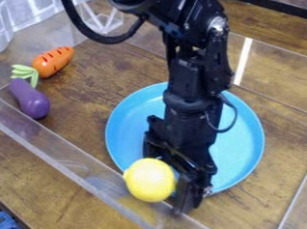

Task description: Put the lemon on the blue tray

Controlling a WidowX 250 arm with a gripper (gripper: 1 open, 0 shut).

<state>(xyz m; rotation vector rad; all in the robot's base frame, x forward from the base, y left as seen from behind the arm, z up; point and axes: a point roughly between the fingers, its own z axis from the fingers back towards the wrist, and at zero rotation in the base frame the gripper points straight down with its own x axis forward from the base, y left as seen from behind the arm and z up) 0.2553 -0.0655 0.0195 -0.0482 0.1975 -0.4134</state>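
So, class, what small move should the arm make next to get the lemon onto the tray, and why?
I would ease the lemon inward, towards the middle of the tray, before opening the jaws. It seems to be held between them, but it shows over the tray's near edge and the clear strip, so letting go here might miss.
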